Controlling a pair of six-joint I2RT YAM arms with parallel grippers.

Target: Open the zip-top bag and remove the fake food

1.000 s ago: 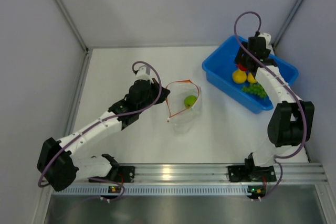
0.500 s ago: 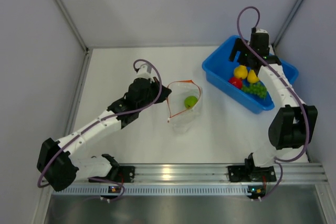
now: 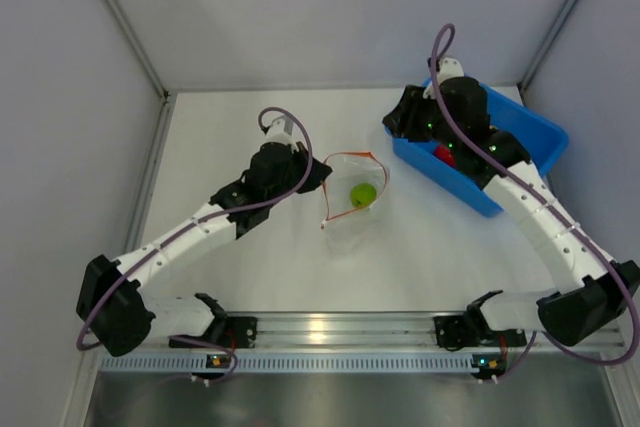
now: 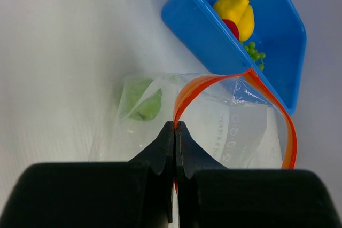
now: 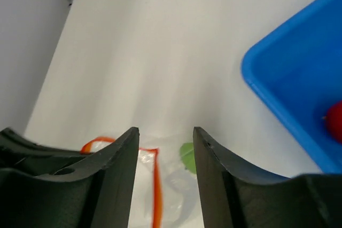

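While the left end effector (image 4: 175, 127) is pinched shut on the orange-red zip strip (image 4: 184, 92), propping the mouth of the zip-top bag (image 3: 352, 222) into an open loop, the coming reach looks like the right arm's job. The right end effector (image 5: 165, 132) has its fingers apart with nothing between them, and it hovers near the left corner of the blue bin (image 3: 532, 132). From there the bag lies to its left and toward the arm bases, in the middle of the bench (image 3: 420, 267). In the right wrist view the green round fruit (image 3: 363, 193) peeks out low between the fingers. You cannot read the bag's long axis for sure; its clear body seems to trail from the loop toward the bases. Count one bag, with one fruit inside it, and one bin. The bin holds what look like two yellow pears (image 4: 235, 9), overlapping, plus one red apple (image 4: 231, 28) and one cluster of green grapes (image 4: 254, 54). You will probably need to come in through the loop, not the film.
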